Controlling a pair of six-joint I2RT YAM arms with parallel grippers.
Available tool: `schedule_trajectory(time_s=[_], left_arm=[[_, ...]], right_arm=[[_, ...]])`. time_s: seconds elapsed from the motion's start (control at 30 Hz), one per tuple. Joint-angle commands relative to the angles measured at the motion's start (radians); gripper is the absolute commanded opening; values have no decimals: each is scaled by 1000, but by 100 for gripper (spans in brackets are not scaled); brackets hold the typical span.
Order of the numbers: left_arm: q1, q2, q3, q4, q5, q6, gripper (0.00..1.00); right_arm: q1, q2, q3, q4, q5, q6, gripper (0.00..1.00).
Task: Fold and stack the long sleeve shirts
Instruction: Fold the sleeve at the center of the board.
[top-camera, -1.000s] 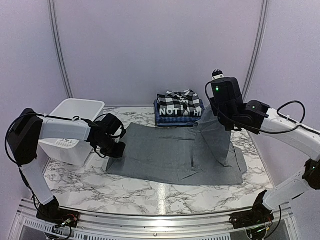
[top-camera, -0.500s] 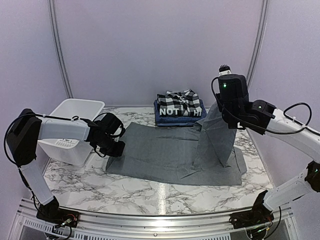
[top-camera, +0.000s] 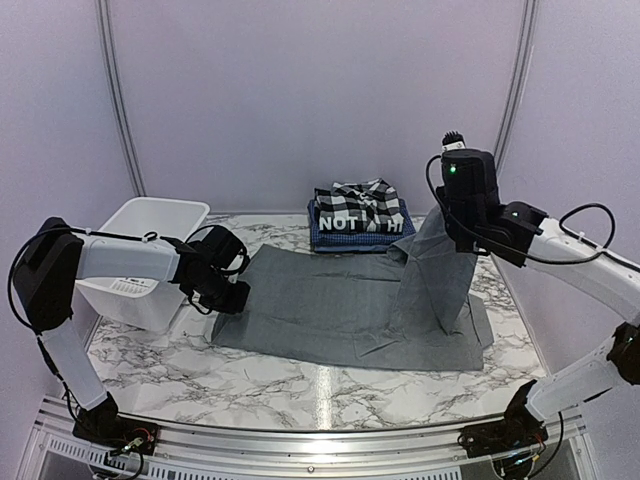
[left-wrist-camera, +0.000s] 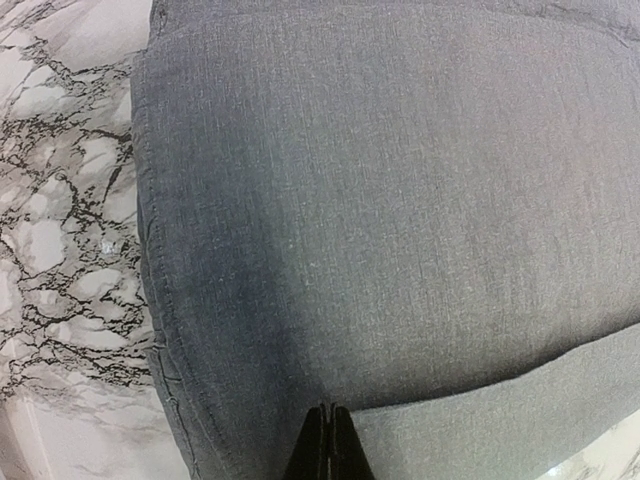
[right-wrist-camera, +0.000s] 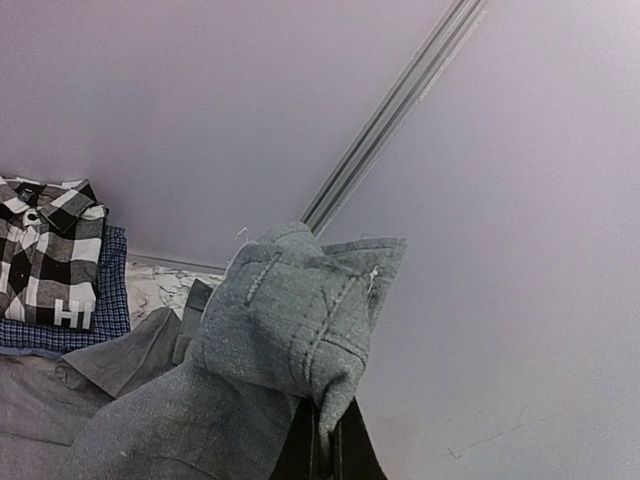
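— Sleeve up on the right?
— Yes. Right jaws are clamped on its cuff, held high above the shirt, which lies flat mid-worktop, in front of the stack.
— And left?
— Left jaws are closed at the shirt's left edge, pinching it, I judge, as an anchor.
— Advice?
— Carry the cuff across the body, taut. Lay it straight and release only once it's flat.

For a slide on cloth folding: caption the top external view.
Right claw holds a sleeve of the plain grey cloth shirt aloft; left claw pinches its opposite edge.
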Motion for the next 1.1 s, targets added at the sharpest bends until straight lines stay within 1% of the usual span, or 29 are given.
schedule_trajectory(time_s=[0.0, 0.1, 0.13, 0.2, 0.27, 0.33, 0.4, 0.43, 0.53, 0.57, 0.67, 0.8, 0.9, 0.93, 0.97, 1.03, 1.07], left_arm=[[5, -7, -6, 13, -23, -13, 0], [4, 6, -2, 12, -34, -23, 0], [4, 11, 1, 13, -38, -29, 5], [5, 21, 5, 13, -38, -40, 10], [4, 21, 8, 11, -36, -50, 17], [4, 8, 9, 11, -35, -66, 26], [4, -16, 13, 3, -38, -81, 33], [4, -30, 17, -5, -46, -91, 34], [4, -70, 32, -27, -48, -134, 40], [5, -85, 33, -31, -32, -153, 43], [4, -126, 23, -27, 9, -215, 44], [4, -179, -20, 0, 95, -293, 45], [2, -212, -72, 57, 174, -346, 49], [1, -218, -87, 74, 192, -364, 51], [0, -223, -100, 91, 207, -382, 52], [-5, -229, -131, 132, 236, -417, 56], [-7, -232, -145, 154, 250, -438, 59]], right_arm=[[-26, 53, 23, 17, -75, 5, 0], [-24, 103, 98, -128, -165, 120, 0], [-19, 118, 121, -180, -210, 160, 0], [-3, 139, 158, -280, -329, 245, 0], [21, 153, 181, -364, -463, 336, 0], [56, 153, 170, -387, -612, 400, 0], [94, 151, 137, -349, -774, 463, 0], [117, 152, 115, -314, -840, 499, 0], [168, 162, 22, -152, -992, 610, 0], [182, 176, -11, -102, -1019, 651, 0], [229, 239, -38, 1, -1034, 716, 0], [311, 338, -42, 115, -1044, 736, 1], [339, 389, -39, 152, -1085, 724, 23], [339, 395, -42, 158, -1098, 719, 32], [340, 393, -49, 166, -1103, 712, 39], [340, 373, -64, 184, -1121, 683, 51], [340, 362, -68, 184, -1126, 665, 54]])
